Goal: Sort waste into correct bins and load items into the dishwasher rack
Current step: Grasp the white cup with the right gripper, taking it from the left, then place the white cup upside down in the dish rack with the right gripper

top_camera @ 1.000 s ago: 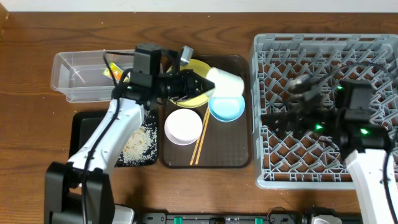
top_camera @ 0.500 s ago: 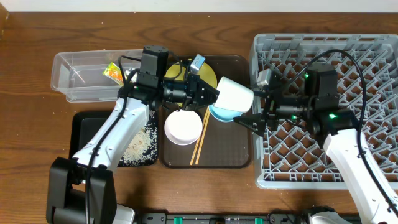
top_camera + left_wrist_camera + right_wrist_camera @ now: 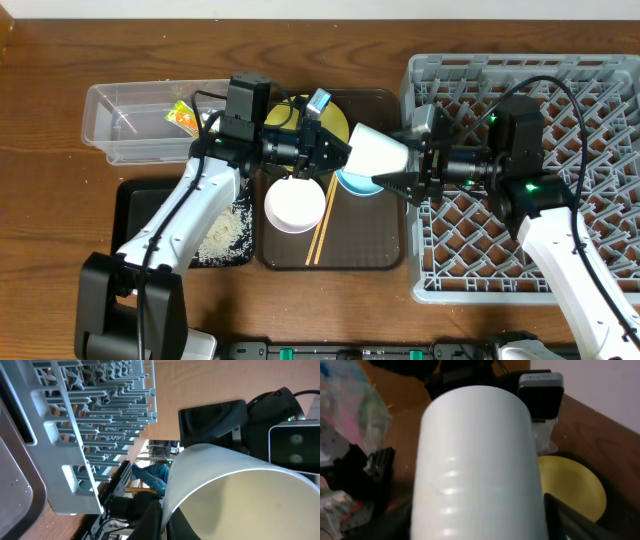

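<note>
The small pale cup (image 3: 378, 152) hangs on its side above the light blue bowl (image 3: 355, 183). My left gripper (image 3: 335, 155) is shut on the cup's rim (image 3: 240, 500), one finger inside and one outside (image 3: 162, 520). My right gripper (image 3: 405, 170) is open, its fingers on either side of the cup's base (image 3: 480, 460). The yellow plate (image 3: 330, 115), white bowl (image 3: 294, 203) and chopsticks (image 3: 322, 228) lie on the brown tray. The grey dishwasher rack (image 3: 590, 90) stands at the right. The snack wrapper (image 3: 183, 117) lies in the clear tub (image 3: 130, 120). Rice (image 3: 222, 232) lies in the black tray (image 3: 135, 200).
The brown serving tray (image 3: 370, 240) sits between the bins and the rack, with both arms meeting above its back right part. The rack's pegs and wall (image 3: 100, 420) stand close to the right of the cup. The yellow plate also shows in the right wrist view (image 3: 570, 485).
My left gripper carried the cup a little right and frontward above the tray. My right gripper swung left from over the rack and came in around the cup's base.
</note>
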You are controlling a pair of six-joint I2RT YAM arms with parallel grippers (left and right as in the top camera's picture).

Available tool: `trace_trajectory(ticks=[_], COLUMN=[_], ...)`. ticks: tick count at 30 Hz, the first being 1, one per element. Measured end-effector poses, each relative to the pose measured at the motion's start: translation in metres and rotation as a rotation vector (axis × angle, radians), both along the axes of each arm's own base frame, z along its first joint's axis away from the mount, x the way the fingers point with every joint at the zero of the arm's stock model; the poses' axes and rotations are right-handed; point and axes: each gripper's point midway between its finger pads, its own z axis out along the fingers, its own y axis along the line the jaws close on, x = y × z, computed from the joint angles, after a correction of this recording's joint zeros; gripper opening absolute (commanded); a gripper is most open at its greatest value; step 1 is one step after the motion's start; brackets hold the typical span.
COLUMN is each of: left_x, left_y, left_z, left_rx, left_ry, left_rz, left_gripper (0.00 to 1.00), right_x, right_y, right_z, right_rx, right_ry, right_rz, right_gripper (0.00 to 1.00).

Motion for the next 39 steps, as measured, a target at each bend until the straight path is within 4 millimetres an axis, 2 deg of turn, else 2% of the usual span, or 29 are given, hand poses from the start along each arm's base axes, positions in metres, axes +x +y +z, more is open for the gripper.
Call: trace_trajectory(ticks=[4,7,9,12,15,19,22,25,29,30,32,35,39], left_x=[0.0,0.001,0.001,0.002,0.007,0.021,0.032,0.04,0.04,0.041,0.039,0.034,0.029], left_y=[0.0,0.001,0.001,0.001,0.001,0.007,0.019,0.039,0.07,0.076,0.093,0.115,0.139], left_z=[0.0,0.0,0.0,-0.001,-0.007,-0.03,-0.056,-0.082,-0.098,-0.097,-0.091,-0.075,-0.052], left_rx=[0.001,-0.001,-0.001,0.005,0.036,0.156,0.301,0.462,0.629,0.656,0.718,0.779,0.837], left_ry=[0.007,0.008,0.009,-0.001,-0.031,-0.084,-0.116,-0.149,-0.185,-0.2,-0.226,-0.265,-0.326], left_rz=[0.002,0.004,0.004,0.01,0.037,0.125,0.201,0.262,0.307,0.319,0.354,0.411,0.493], left_gripper=[0.06,0.07,0.14,0.37,0.47,0.51,0.52,0.53,0.54,0.53,0.53,0.53,0.53], right_x=[-0.001,-0.001,-0.001,-0.001,0.003,0.014,0.023,0.032,0.032,0.031,0.028,0.025,0.011], right_y=[0.001,0.001,0.001,0.001,-0.001,-0.007,-0.017,-0.036,-0.067,-0.078,-0.098,-0.127,-0.168], right_z=[0.001,0.001,0.001,0.0,-0.002,-0.011,-0.024,-0.04,-0.057,-0.059,-0.058,-0.048,-0.035], right_rx=[0.005,0.006,0.006,0.005,-0.004,-0.042,-0.087,-0.152,-0.244,-0.272,-0.323,-0.387,-0.463], right_ry=[-0.001,0.002,0.003,0.009,0.034,0.097,0.158,0.228,0.333,0.374,0.438,0.508,0.611], right_rz=[0.007,0.006,0.006,0.004,-0.025,-0.12,-0.211,-0.332,-0.475,-0.524,-0.611,-0.741,-0.923], right_gripper=[0.51,0.51,0.51,0.52,0.49,0.46,0.42,0.4,0.29,0.21,0.12,0.11,0.07])
